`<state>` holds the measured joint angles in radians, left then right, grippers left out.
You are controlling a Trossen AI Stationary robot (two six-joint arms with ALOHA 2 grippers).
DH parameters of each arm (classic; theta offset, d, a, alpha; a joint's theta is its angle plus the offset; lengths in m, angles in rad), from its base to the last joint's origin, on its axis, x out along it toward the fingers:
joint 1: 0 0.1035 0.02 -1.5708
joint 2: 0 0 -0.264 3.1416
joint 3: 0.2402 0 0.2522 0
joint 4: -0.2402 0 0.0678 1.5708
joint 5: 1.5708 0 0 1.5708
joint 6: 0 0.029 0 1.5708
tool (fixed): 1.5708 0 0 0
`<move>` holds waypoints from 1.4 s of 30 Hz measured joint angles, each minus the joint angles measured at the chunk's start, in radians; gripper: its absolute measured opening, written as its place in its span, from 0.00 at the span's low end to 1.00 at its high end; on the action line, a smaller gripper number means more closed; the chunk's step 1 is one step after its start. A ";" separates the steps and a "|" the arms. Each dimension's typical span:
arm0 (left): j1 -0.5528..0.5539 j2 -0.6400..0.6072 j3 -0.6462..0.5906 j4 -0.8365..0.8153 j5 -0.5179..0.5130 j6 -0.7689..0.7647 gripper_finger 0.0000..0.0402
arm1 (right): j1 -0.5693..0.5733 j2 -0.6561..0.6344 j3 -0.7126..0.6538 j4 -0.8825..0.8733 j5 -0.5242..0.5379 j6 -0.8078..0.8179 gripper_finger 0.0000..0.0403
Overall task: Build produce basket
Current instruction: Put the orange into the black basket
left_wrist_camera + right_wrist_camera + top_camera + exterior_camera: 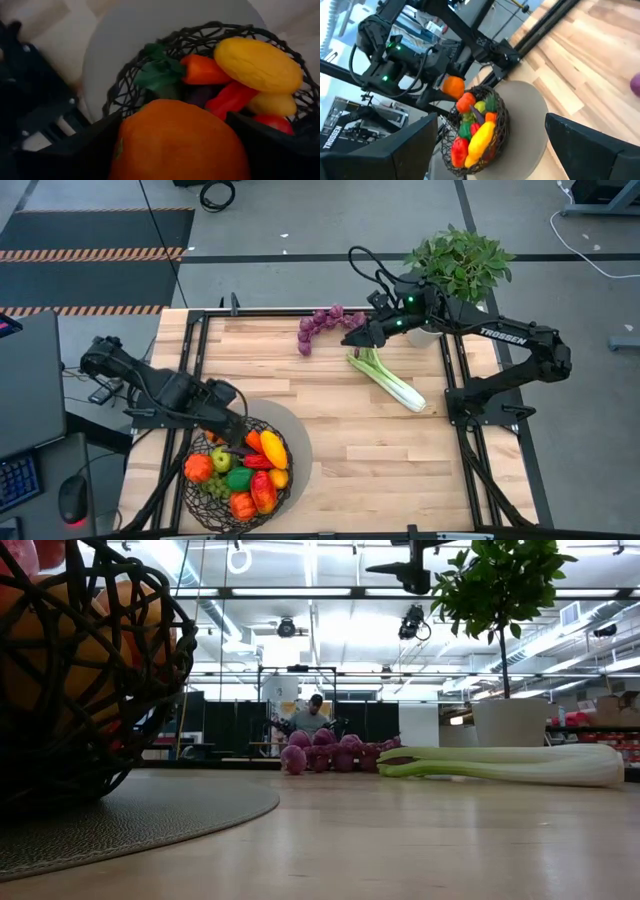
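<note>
From above, the wire basket (238,478) sat at about seven o'clock on the wooden table (340,430), on a round grey mat (298,442), already heaped with toy produce: a yellow lemon (273,448), red peppers (264,490), a green pepper (238,478) and oranges (198,468).

The left gripper (222,436) hung over the basket's ten o'clock rim, its fingers spread wide around an orange (182,142) that filled the gap between them, just above the pile.

Up at twelve o'clock lay the purple onions (322,324), and just beside them, toward two o'clock, the green celery (388,379) stretched out flat on the wood.

The right gripper (358,335) hovered by the onions and the celery's leafy end, fingers apart and holding nothing. Behind it stood a potted plant (458,265) at the table's far edge.
</note>
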<state>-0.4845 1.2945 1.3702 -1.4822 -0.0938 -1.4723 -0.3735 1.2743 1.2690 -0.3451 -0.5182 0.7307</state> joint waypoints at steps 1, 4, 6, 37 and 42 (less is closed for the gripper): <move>-0.010 -0.006 -0.024 0.023 0.000 -0.017 0.86 | 0.002 0.000 0.000 -0.012 0.000 0.004 0.92; -0.025 -0.008 -0.083 0.096 -0.015 -0.007 0.86 | 0.009 0.000 0.000 -0.028 0.012 0.046 0.92; -0.024 -0.008 -0.111 0.102 -0.022 0.024 0.86 | 0.017 0.000 0.000 -0.022 0.050 0.083 0.92; -0.244 -0.114 -0.153 0.243 -0.343 0.089 0.89 | 0.420 0.207 0.000 0.274 0.525 0.460 0.92; -0.244 -0.119 -0.153 0.268 -0.342 0.058 0.89 | 0.454 0.339 0.000 0.504 0.471 0.514 0.92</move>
<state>-0.7284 1.1759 1.2175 -1.2147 -0.4361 -1.4148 0.0806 1.6132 1.2690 0.1586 -0.0477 1.2449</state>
